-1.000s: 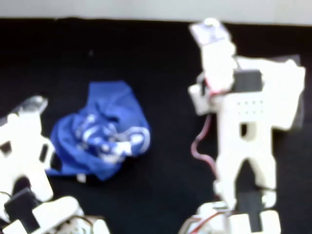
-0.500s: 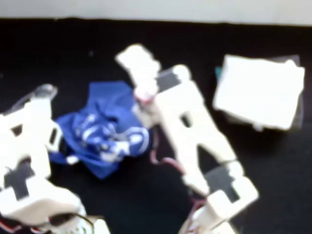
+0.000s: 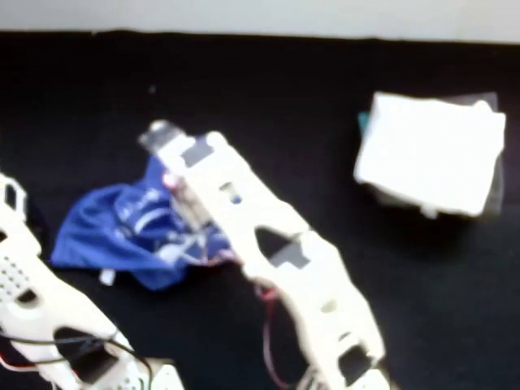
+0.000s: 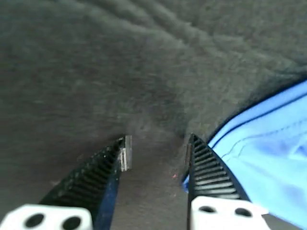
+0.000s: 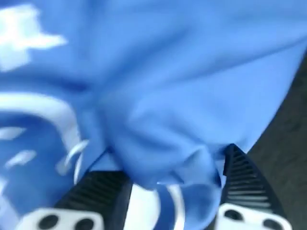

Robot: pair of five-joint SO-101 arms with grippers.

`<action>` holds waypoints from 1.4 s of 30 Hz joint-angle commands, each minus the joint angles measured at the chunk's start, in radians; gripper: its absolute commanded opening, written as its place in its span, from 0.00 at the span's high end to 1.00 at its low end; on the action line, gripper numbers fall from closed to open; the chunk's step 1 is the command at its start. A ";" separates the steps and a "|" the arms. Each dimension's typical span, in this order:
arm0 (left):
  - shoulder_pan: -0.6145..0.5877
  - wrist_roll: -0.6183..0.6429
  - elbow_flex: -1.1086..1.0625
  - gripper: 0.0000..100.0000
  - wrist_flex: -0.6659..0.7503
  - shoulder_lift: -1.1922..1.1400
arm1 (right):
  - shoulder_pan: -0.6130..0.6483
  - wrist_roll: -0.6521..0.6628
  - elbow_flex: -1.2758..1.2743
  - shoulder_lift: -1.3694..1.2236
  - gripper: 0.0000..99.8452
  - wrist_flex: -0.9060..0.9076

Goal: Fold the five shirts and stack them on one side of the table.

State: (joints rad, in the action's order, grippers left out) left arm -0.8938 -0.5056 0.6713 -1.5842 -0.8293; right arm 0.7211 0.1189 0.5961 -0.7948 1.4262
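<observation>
**As the shirt is lying crumpled, I am weighing where to take hold**

While I am steering this from afar, the right gripper (image 5: pixel 168 160) is standing wide open. Its jaws are straddling a bunched ridge of the blue shirt (image 5: pixel 158 81) without pinching it, so it is holding nothing. The left gripper (image 4: pixel 157 141) is gaping too, roughly half open, with bare table (image 4: pixel 96 57) between its jaws. The shirt's hem is lying just beside one of its fingers; whether cloth and finger are touching I cannot tell.

I am judging the shirt to be light, soft and limp. It is likely going to sag and drag rather than keep any shape, and a thick bunch is liable to slip out or bring extra layers up with it. I am leaning towards a single edge as the better hold, hem or shoulder seam. With one such hold per gripper, set well apart, the cloth can spread flat.

I am counting one loose shirt. I am also seeing one white stack (image 3: pixel 431 154) well apart from both grippers, with a teal edge and something dark showing under it. How many folded shirts are sitting in it I cannot tell.
</observation>
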 commanded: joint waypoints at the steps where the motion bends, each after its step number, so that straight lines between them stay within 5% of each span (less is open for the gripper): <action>1: -0.018 -0.012 0.140 0.81 -0.095 -0.021 | -0.177 -0.006 0.219 -0.104 0.73 0.007; 9: 0.031 -0.012 0.097 0.81 -0.190 0.036 | -0.217 0.068 0.704 -0.148 0.73 0.317; 15: 0.071 -0.117 -0.303 0.81 -0.187 0.300 | -0.209 0.066 0.852 -0.147 0.73 0.340; 23: 0.122 -0.152 -0.923 0.80 0.164 0.616 | -0.208 0.066 0.852 -0.145 0.73 0.340; 29: 0.179 -0.114 -1.079 0.80 0.336 0.665 | -0.208 0.066 0.845 -0.039 0.73 0.341; 38: 0.209 -0.107 -1.089 0.81 0.373 0.664 | -0.157 0.069 0.303 0.314 0.73 0.340; 42: 0.213 -0.091 -1.078 0.99 0.387 0.665 | -0.047 0.075 -0.007 0.446 0.73 0.332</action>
State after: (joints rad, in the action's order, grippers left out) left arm -0.7020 -0.6191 -0.4166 -1.2206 -0.2079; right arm 0.5953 0.1788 0.7940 -0.4803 1.7545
